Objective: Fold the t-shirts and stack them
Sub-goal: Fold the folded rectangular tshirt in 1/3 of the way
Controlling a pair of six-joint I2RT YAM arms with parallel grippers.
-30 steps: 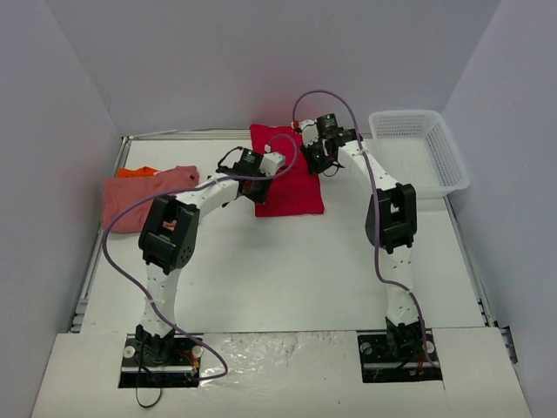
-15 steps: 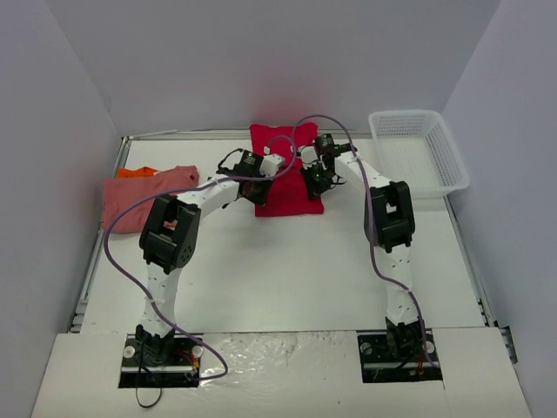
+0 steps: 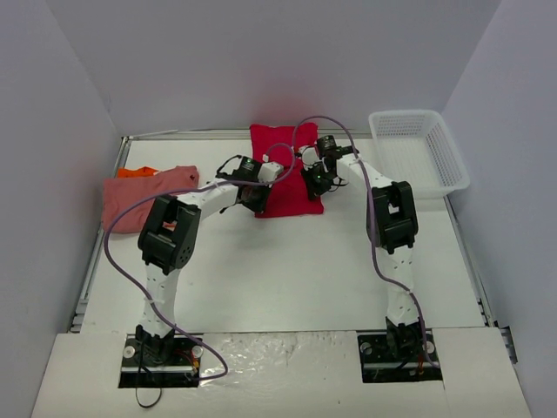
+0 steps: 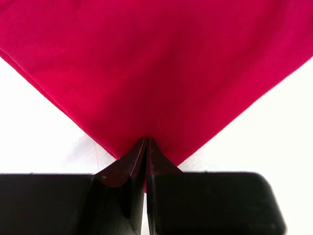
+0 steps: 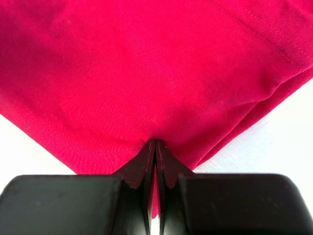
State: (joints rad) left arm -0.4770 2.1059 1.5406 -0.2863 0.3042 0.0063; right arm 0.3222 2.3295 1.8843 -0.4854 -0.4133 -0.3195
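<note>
Far right on the table (image 3: 261, 279) sits the white mesh basket (image 3: 416, 157); at far centre lies the red t-shirt (image 3: 291, 198), my left claw (image 4: 146, 142) and right claw (image 5: 155, 143) each pinching a corner.

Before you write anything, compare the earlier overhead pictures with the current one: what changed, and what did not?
The left gripper and right gripper, both clamped on the red t-shirt, drew back toward the arm bases, the right one farther. Nothing was released. The pink t-shirt, orange t-shirt and basket stayed put.
</note>
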